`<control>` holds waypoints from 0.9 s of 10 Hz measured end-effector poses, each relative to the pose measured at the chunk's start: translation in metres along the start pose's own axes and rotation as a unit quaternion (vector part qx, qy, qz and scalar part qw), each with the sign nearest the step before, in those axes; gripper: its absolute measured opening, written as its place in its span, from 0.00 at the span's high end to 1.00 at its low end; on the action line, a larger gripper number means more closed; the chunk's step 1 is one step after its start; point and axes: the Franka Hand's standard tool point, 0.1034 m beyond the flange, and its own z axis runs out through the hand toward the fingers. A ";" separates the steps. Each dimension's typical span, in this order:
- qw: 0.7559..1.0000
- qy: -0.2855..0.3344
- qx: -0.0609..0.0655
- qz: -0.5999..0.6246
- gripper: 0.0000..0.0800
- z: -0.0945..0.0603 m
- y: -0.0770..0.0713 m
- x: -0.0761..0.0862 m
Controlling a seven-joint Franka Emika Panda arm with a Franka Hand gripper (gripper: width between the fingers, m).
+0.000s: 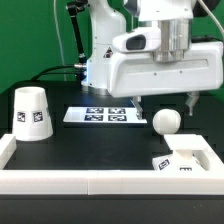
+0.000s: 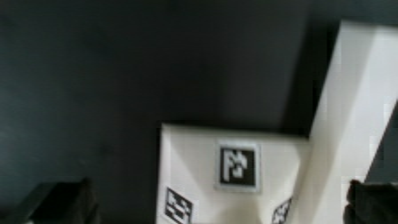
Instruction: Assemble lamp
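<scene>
Exterior view: on the black tabletop (image 1: 90, 150), toward the exterior view's left, the cup-like shade (image 1: 30, 112), upright with its narrow end up, two tags facing the camera. Farther back near the middle, flat on the table, the marker board (image 1: 100, 115). Just to the exterior view's right of that board, the ball-shaped bulb (image 1: 165, 121), resting on the table, apart from the other lamp parts. Near the front corner on the exterior view's right, the low stepped base (image 1: 185, 158), tags on its sides, tucked close to the white border wall (image 1: 100, 184); touching it or only just beside it, impossible to tell. Above bulb and base, the gripper (image 1: 166, 103), spread wide and empty, dark fingers (image 1: 140, 103) well apart, pointing down, clear of every part; the bulb just under the gap between them in this picture, depth unclear. Wrist view: looking down on the base (image 2: 196, 160), one square tag on its upper face, parts of further tags on its side faces, the border wall (image 2: 347, 110) running alongside. There too the gripper (image 2: 217, 205) released, fingers (image 2: 59, 198) at opposite edges of the picture, nothing pinched between them, the base lying below the gap, untouched.
</scene>
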 end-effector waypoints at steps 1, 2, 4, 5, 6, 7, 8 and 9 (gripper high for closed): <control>1.000 0.001 -0.002 0.000 0.13 -0.008 0.003 -0.018; 1.000 0.000 -0.004 0.000 0.13 -0.012 0.002 -0.039; 1.000 0.007 -0.001 0.012 0.13 -0.001 0.004 -0.063; 1.000 0.006 -0.001 0.014 0.13 -0.001 0.003 -0.062; 0.999 0.006 0.000 0.036 0.13 -0.001 0.003 -0.061; 0.997 0.006 0.003 0.076 0.13 -0.001 0.004 -0.062; 0.993 0.005 0.009 0.117 0.13 0.000 0.017 -0.063; 0.981 0.003 0.009 0.193 0.13 0.002 0.017 -0.068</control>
